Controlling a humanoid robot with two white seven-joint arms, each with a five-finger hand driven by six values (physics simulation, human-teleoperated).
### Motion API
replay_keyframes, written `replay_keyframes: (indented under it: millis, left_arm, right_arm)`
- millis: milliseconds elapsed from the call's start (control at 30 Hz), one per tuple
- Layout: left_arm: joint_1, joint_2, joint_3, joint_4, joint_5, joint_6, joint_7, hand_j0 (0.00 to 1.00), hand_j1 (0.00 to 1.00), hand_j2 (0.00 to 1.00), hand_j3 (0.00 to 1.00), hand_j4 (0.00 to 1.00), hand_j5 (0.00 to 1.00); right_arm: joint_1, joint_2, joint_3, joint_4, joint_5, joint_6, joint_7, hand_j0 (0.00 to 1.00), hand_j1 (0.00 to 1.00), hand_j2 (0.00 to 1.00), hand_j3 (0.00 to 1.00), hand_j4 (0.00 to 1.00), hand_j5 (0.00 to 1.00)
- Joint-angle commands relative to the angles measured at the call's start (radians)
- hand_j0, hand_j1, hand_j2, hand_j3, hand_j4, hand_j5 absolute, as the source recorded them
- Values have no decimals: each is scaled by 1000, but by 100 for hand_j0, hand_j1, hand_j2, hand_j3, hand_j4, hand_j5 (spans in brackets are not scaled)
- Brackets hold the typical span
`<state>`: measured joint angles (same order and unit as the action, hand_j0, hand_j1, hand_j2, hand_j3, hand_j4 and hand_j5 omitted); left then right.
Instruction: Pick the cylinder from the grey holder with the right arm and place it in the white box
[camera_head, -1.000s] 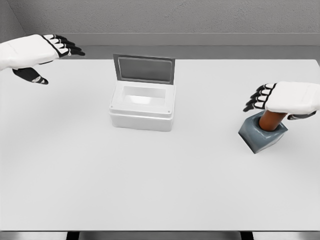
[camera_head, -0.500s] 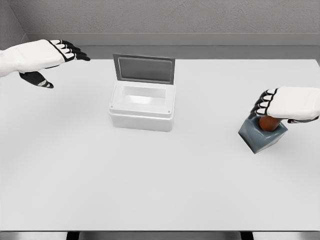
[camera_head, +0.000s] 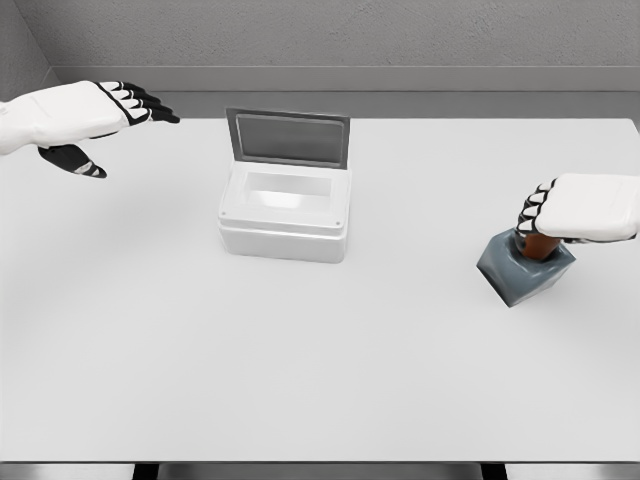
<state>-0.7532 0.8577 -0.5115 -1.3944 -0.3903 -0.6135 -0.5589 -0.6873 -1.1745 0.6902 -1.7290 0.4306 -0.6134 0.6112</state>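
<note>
A brown cylinder (camera_head: 539, 246) stands upright in the grey holder (camera_head: 523, 271) at the right side of the white table (camera_head: 320, 340). My right hand (camera_head: 575, 209) covers the cylinder's top, its fingers curled down around it. Only a short stretch of the cylinder shows between hand and holder. The white box (camera_head: 285, 213) sits left of the table's middle with its grey lid (camera_head: 288, 137) raised at the back; its inside looks bare. My left hand (camera_head: 95, 110) hovers at the far left with its fingers stretched out, holding nothing.
A grey wall (camera_head: 340, 40) runs behind the table's far edge. The table's front edge lies at the bottom of the picture.
My right hand has come down over the cylinder and its fingers have curled around the top. The left hand shifted slightly right, then held still.
</note>
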Motion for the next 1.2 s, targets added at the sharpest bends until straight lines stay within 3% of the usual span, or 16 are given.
replay_keyframes:
  millis: [0,100,300,400,500,667,767,1167]
  left_arm:
    - [0,1,1,0,5,3,1,100,100,100,100,100,100]
    - [0,4,1,-2,5,3,1,100,100,100,100,100,100]
    - [-2,81,-24,-32,8,3,1,100,100,100,100,100,100]
    - [0,77,-28,-63,5,3,-4,100,100,100,100,100,100]
    - [-2,141,-48,-83,11,3,4,100,100,100,100,100,100]
    - [-12,184,-55,-120,47,3,7,100,100,100,100,100,100]
    - [-14,155,-62,-121,41,3,5,100,100,100,100,100,100]
    - [-21,173,-84,-126,42,3,13,100,100,100,100,100,100]
  right_arm:
    - [-1,-2,-1,0,-4,2,0,49,49,49,49,49,49]
    - [-6,-2,-5,-1,-13,2,0,42,42,42,42,42,42]
    - [-28,-2,-8,-8,-18,2,0,42,42,42,42,42,42]
    - [-35,-13,-11,-11,-23,2,0,42,42,42,42,42,42]
    - [-46,-10,-14,-11,-23,2,0,42,42,42,42,42,42]
    - [-74,26,-12,-11,-23,2,0,42,42,42,42,42,42]
    - [-87,42,-11,-9,-21,2,0,42,42,42,42,42,42]
    - [-135,141,-6,-8,-10,2,0,42,42,42,42,42,42]
